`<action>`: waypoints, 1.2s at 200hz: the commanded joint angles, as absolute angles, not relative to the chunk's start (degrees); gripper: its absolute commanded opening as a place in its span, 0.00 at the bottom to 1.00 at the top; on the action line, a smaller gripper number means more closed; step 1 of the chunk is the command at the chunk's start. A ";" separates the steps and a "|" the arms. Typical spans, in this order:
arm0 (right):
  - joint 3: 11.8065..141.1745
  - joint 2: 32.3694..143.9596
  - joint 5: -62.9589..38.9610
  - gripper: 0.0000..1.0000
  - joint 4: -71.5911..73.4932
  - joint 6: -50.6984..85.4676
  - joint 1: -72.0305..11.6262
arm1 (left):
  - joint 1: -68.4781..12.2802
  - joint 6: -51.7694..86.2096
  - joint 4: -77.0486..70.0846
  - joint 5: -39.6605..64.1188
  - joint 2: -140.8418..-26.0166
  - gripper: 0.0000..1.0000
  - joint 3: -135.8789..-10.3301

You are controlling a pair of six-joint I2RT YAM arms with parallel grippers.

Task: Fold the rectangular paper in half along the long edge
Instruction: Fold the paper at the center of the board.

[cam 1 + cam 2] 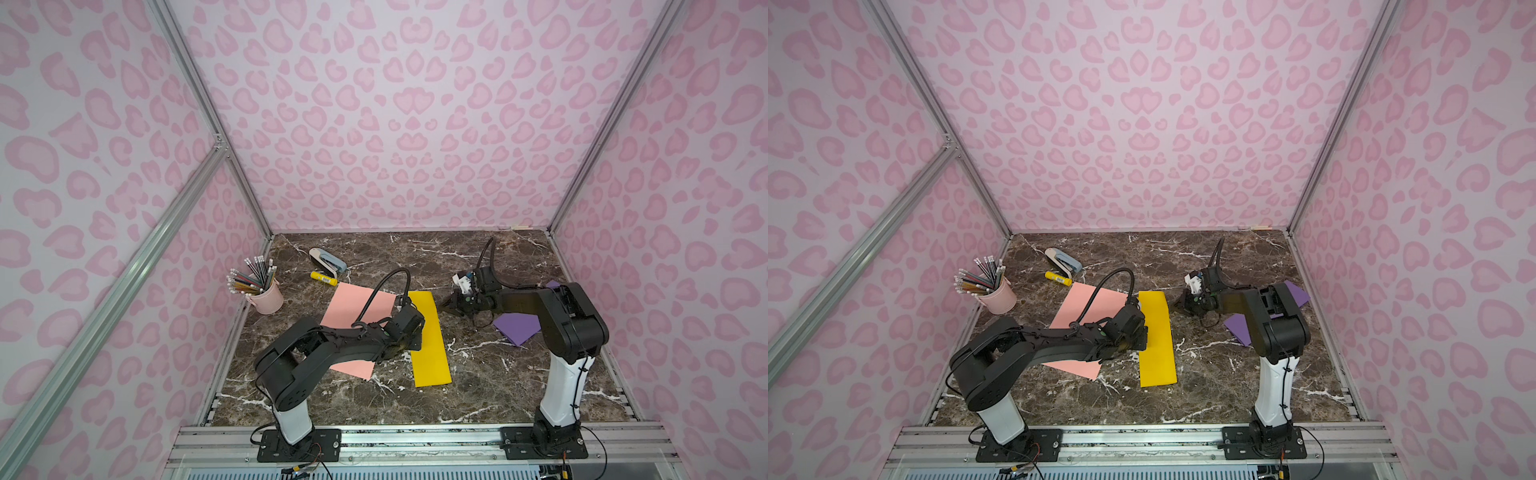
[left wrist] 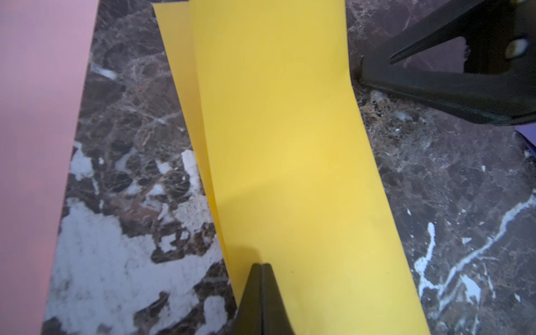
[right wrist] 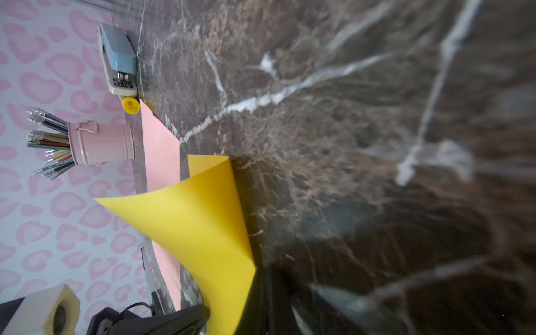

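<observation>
The rectangular paper (image 1: 430,353) is yellow and lies doubled over lengthwise mid-table in both top views (image 1: 1156,353). Its upper layer (image 3: 203,217) bows up off the lower one, whose edge peeks out along the open side (image 2: 179,72). My left gripper (image 2: 262,265) is shut, its tips resting on the upper layer near the open long edge; in a top view its wrist covers it (image 1: 415,343). My right gripper (image 1: 441,306) is shut, its tip touching the folded long edge toward the far end, as the left wrist view also shows (image 2: 359,71).
A pink sheet (image 1: 357,303) lies left of the yellow one, partly under my left arm. A purple sheet (image 1: 515,328) sits under my right arm. A pink pencil cup (image 1: 268,295), a stapler (image 1: 328,259) and a yellow glue stick (image 1: 324,278) stand at the far left.
</observation>
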State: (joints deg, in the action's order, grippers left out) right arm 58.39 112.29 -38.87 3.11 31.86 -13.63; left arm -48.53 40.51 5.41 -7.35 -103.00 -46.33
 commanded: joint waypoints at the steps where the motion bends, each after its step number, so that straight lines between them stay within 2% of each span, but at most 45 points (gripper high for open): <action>1: 59.13 109.72 -36.28 0.00 -0.07 30.32 -15.36 | -48.49 39.95 11.16 -5.80 -103.82 0.04 -45.97; 29: 62.63 108.91 -38.62 0.00 0.05 31.04 -18.11 | -48.52 40.08 11.25 -5.81 -103.62 0.04 -46.02; 67: 67.77 115.19 -36.62 0.00 -1.43 31.14 -19.41 | -48.61 40.17 11.51 -5.71 -103.54 0.04 -46.06; 98: 65.24 117.51 -36.17 0.00 2.28 33.07 -17.05 | -48.60 40.18 11.83 -5.78 -103.56 0.04 -46.12; 162: 58.22 113.10 -35.37 0.00 2.33 30.41 -9.71 | -48.56 39.85 12.03 -5.82 -104.17 0.04 -46.35; 204: 59.58 108.29 -38.20 0.00 2.43 31.17 -13.29 | -48.55 39.92 11.87 -5.73 -104.77 0.04 -46.40; 240: 65.75 112.59 -37.52 0.00 0.54 31.48 -16.88 | -48.60 39.99 11.87 -5.62 -104.59 0.04 -46.03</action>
